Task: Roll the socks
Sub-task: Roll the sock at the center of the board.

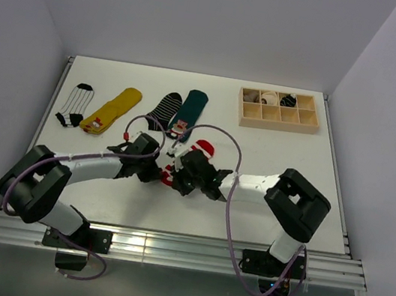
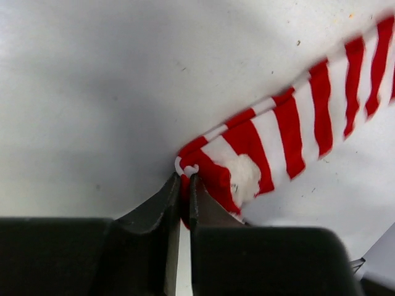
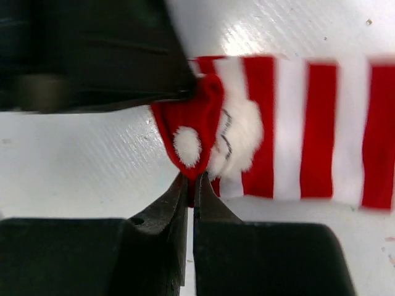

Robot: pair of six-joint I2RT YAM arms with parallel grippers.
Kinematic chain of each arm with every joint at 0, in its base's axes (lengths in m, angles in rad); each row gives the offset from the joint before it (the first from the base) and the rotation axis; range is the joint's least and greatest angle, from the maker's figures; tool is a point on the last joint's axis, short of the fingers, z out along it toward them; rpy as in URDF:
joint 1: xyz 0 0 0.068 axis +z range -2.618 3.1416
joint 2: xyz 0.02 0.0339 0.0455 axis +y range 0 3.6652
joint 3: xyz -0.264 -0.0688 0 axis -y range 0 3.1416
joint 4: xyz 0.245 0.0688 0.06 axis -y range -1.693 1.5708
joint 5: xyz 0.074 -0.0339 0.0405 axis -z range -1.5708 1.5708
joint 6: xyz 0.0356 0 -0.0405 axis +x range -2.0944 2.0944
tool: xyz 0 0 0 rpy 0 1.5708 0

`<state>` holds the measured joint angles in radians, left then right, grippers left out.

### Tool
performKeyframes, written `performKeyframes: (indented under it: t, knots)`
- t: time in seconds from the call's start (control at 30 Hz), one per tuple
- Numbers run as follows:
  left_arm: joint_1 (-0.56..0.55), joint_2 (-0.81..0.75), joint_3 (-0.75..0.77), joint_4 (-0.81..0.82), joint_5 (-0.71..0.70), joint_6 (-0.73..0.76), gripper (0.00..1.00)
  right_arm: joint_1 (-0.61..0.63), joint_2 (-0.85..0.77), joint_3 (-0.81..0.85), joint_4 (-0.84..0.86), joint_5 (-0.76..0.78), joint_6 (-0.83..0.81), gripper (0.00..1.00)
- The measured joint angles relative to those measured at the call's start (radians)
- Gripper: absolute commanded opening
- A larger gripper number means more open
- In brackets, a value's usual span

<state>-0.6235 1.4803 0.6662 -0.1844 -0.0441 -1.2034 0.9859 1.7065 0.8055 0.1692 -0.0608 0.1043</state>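
Observation:
A red-and-white striped Santa sock (image 1: 202,148) lies flat on the white table between my two arms. My left gripper (image 2: 185,179) is shut on the red corner of the sock (image 2: 290,129) at its end. From the other side, my right gripper (image 3: 190,182) is shut on the red hat flap with the white pompom on the same sock (image 3: 308,129). In the top view the left gripper (image 1: 161,175) and right gripper (image 1: 177,175) meet almost tip to tip. Most of the sock's gripped end is hidden there. A dark green sock (image 1: 188,114) and a black sock with thin white stripes (image 1: 165,108) lie behind.
A yellow sock (image 1: 113,109) and a white-and-black striped sock (image 1: 76,105) lie at the back left. A wooden divided box (image 1: 278,116) holding a few rolled items stands at the back right. In the right wrist view the left gripper's dark body (image 3: 92,55) fills the upper left.

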Motion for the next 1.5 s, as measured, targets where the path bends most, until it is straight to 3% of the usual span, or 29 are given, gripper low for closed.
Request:
performKeyframes:
  t: [0.13,0.27,0.3,0.37,0.63,0.8,0.87,0.97,1.17,1.5]
  knots:
    - [-0.005,-0.082,-0.052,0.008,-0.01,-0.037,0.24,-0.152,0.006,0.007,-0.01,-0.232,0.063,0.0]
    - [-0.007,-0.176,-0.093,0.028,-0.029,-0.051,0.46,-0.277,0.085,0.037,0.001,-0.476,0.144,0.0]
    - [-0.006,-0.198,-0.107,0.04,-0.033,-0.054,0.56,-0.296,0.108,0.04,0.008,-0.531,0.167,0.0]
    - [-0.006,-0.238,-0.135,0.056,-0.04,-0.055,0.62,-0.341,0.154,0.048,0.04,-0.646,0.223,0.0]
    - [-0.006,-0.298,-0.255,0.152,-0.033,-0.047,0.54,-0.401,0.282,0.051,0.142,-0.921,0.436,0.0]
    - [-0.006,-0.307,-0.316,0.228,-0.03,-0.039,0.53,-0.401,0.289,0.076,0.101,-0.936,0.466,0.0]
    - [-0.006,-0.333,-0.344,0.267,-0.03,-0.038,0.59,-0.401,0.291,0.084,0.093,-0.936,0.476,0.0]
    - [-0.006,-0.42,-0.41,0.325,-0.03,-0.039,0.65,-0.401,0.295,0.088,0.088,-0.935,0.494,0.0]
    - [-0.006,-0.59,-0.486,0.362,-0.036,-0.036,0.64,-0.401,0.295,0.091,0.086,-0.93,0.523,0.0]
    - [-0.006,-0.401,-0.486,0.454,-0.024,-0.049,0.54,-0.401,0.295,0.092,0.101,-0.926,0.586,0.0]
